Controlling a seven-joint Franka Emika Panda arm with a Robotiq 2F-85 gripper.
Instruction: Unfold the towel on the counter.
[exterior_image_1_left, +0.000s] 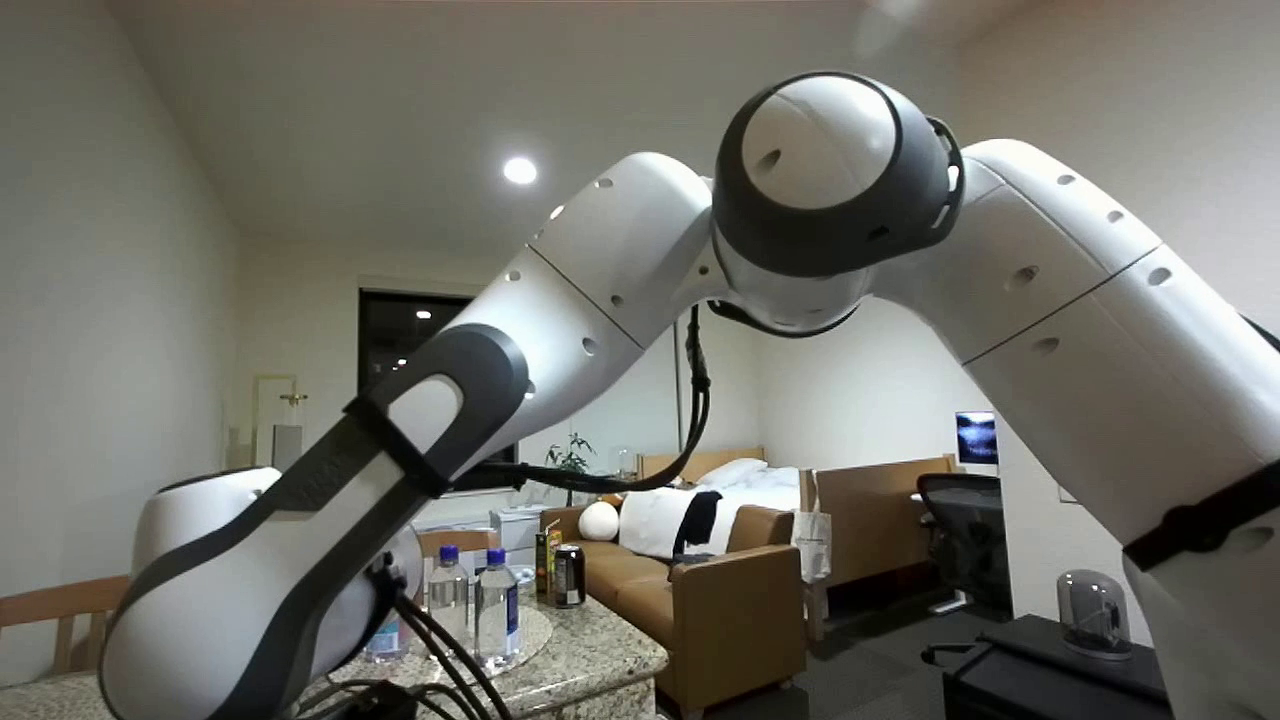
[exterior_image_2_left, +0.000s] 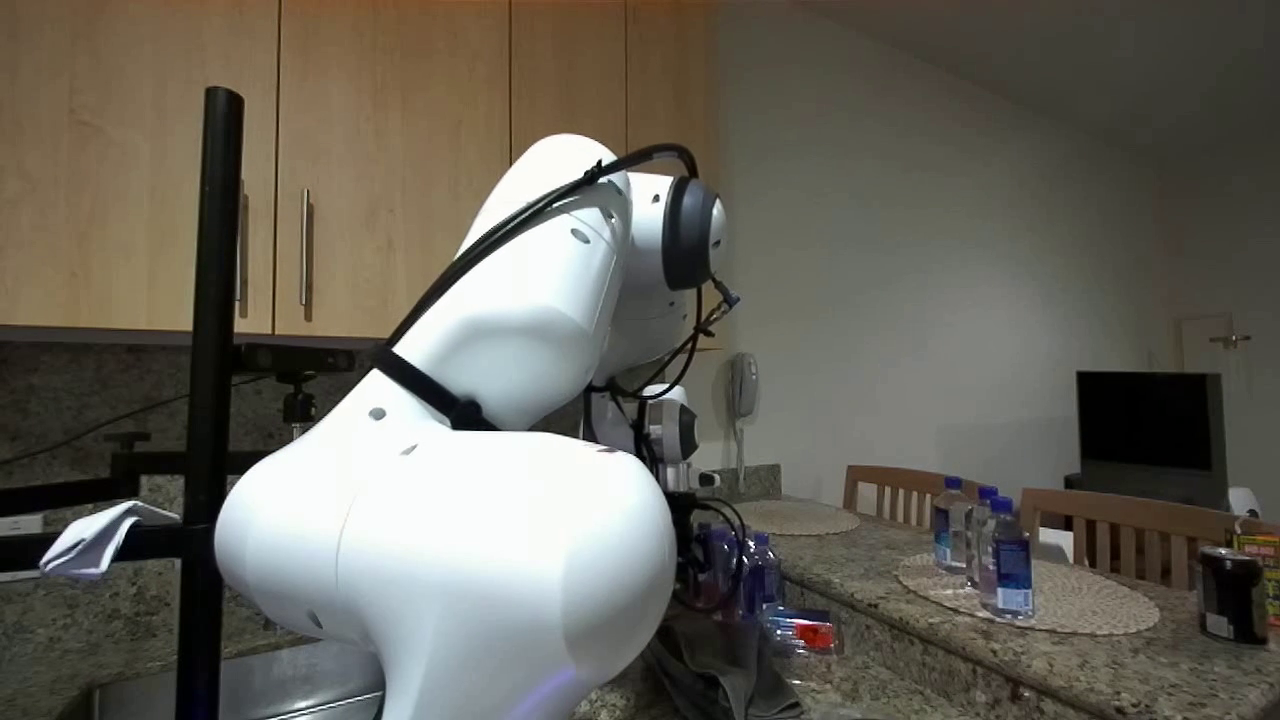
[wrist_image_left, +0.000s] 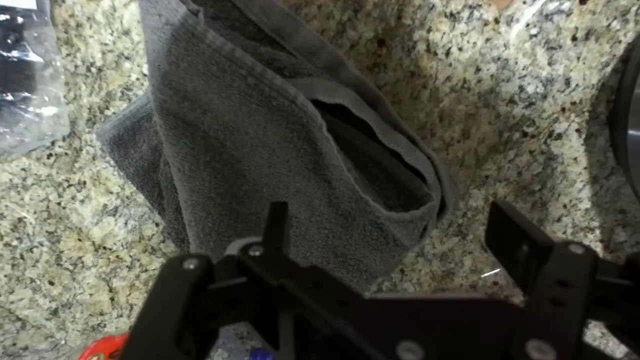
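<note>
The towel (wrist_image_left: 235, 165) is dark grey and lies folded and rumpled on the speckled counter (wrist_image_left: 500, 110) in the wrist view. Its folded layers gape open along the right side, and a lower layer sticks out at the left. The towel also shows partly in an exterior view (exterior_image_2_left: 725, 665), under my gripper, with part of it hidden by the arm. My gripper (wrist_image_left: 387, 207) is open and empty above the towel's near right corner. Its left finger overlaps the towel in the picture and its right finger is over bare counter. In both exterior views the fingers are hidden.
A clear plastic package (wrist_image_left: 30, 80) lies left of the towel, and a red item (wrist_image_left: 102, 347) is near the gripper. A round metal edge (wrist_image_left: 634, 125) is at the right. Water bottles (exterior_image_2_left: 1008, 565) and a can (exterior_image_2_left: 1232, 600) stand on the raised ledge. A black pole (exterior_image_2_left: 210, 400) stands near the arm.
</note>
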